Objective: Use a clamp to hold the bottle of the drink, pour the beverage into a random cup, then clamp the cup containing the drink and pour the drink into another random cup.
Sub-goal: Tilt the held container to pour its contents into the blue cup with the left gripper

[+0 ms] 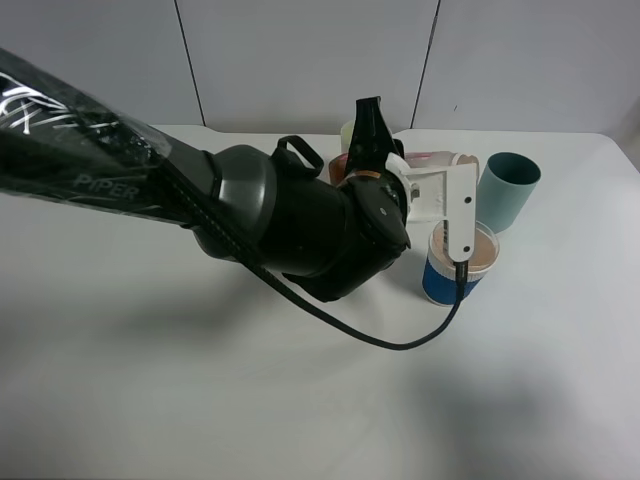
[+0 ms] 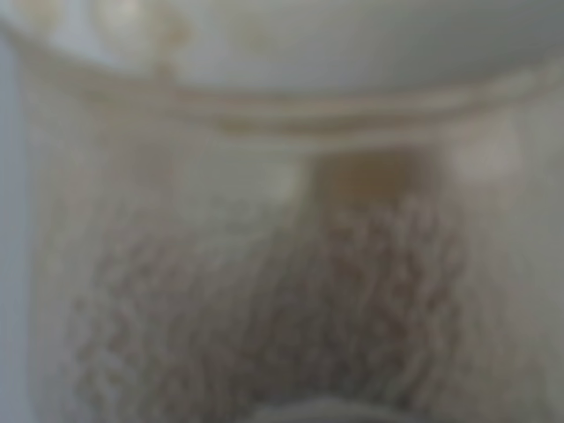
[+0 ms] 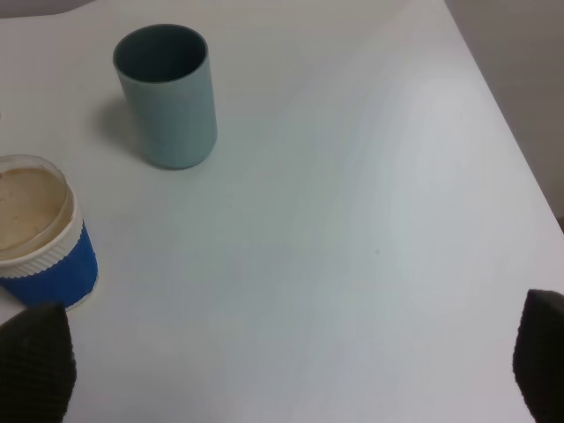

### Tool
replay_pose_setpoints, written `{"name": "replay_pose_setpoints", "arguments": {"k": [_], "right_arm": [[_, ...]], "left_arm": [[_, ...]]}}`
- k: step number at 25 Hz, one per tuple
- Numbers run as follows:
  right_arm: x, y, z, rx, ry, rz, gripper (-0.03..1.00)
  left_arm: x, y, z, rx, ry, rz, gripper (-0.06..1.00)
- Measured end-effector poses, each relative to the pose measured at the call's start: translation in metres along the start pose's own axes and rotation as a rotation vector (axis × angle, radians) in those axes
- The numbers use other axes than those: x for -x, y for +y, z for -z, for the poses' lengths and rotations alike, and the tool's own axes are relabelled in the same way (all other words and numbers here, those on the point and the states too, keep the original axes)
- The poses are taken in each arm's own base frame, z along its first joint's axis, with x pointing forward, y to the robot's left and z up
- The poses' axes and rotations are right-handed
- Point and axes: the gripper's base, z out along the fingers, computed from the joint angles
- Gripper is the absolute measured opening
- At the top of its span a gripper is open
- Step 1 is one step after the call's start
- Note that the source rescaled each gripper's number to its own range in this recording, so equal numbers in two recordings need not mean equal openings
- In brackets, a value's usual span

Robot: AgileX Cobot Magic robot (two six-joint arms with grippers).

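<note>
My left gripper (image 1: 370, 128), at the end of the black plastic-wrapped arm, is shut on the bottle (image 1: 438, 160). It holds the bottle on its side above the table, neck towards the right. The left wrist view is filled by a blurred close-up of the clear bottle wall (image 2: 282, 264), beaded with milky drops. In front of the bottle stands the blue-banded cup (image 1: 452, 272) (image 3: 55, 269), holding brown beverage (image 1: 484, 248) (image 3: 31, 207). A sliver of the pale yellow-green tumbler (image 1: 346, 131) shows behind the fingers. My right gripper (image 3: 286, 366) is open above bare table, right of the blue cup.
A teal cup (image 1: 508, 190) (image 3: 167, 97) stands upright behind and to the right of the blue-banded cup. The left arm's black cable (image 1: 390, 343) hangs in a loop over the white table (image 1: 150, 400). The table's right edge (image 3: 507, 115) runs close by.
</note>
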Motion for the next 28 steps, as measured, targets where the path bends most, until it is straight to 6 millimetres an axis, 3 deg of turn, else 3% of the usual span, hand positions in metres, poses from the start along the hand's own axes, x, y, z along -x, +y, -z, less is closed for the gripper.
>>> {"name": "replay_pose_setpoints", "arguments": {"k": [14,28], "right_arm": [[0.0,0.0,0.0,0.0,0.0,-0.006,1.0],[0.0,0.0,0.0,0.0,0.0,-0.007,1.0]], "left_arm": [[0.0,-0.011,-0.006,-0.001,-0.001,-0.04,0.02],[0.006,-0.008,-0.013,0.04,0.038,0.002,0.02]]}}
